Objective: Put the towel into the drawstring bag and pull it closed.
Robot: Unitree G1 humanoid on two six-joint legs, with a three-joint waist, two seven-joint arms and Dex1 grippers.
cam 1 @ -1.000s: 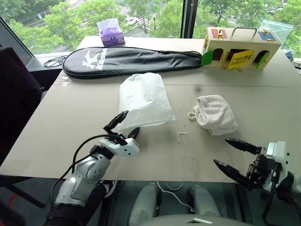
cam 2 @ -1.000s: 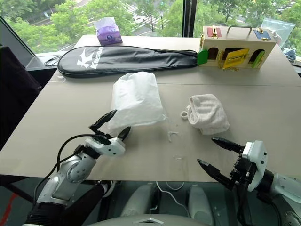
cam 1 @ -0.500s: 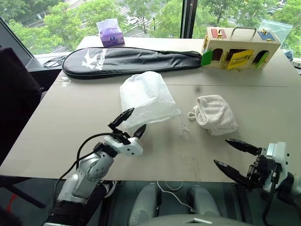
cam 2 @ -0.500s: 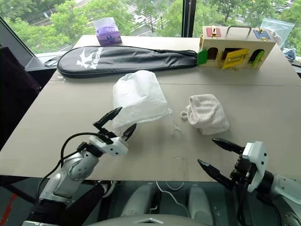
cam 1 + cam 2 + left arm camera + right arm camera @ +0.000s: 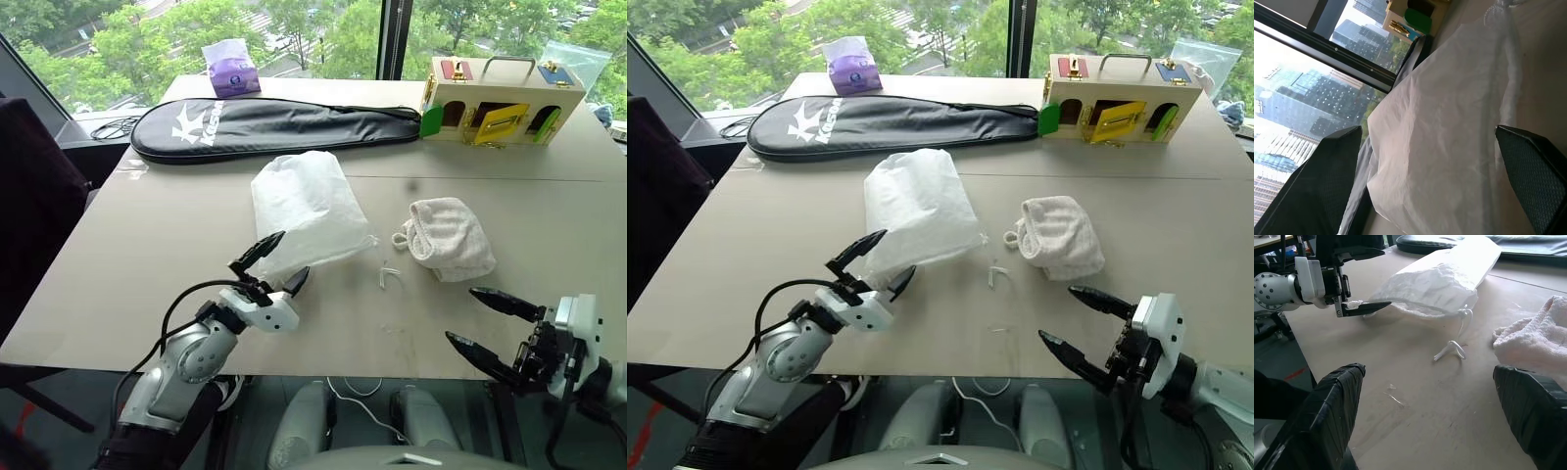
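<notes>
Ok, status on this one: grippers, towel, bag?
Left gripper open at the drawstring bag mouth, nothing held. Right gripper open, empty, near table edge. Towel on the table beside the bag, not in. Nothing in the way.

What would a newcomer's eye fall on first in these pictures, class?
Probably the white drawstring bag lying mid-table, with the open left gripper at its near edge. Right of it lies the fluffy towel, not yet bagged. Behind them, the long black racket cover spans the table's far side.

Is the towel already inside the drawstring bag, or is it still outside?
Outside. The towel lies bunched on the table, apart from the drawstring bag.
</notes>
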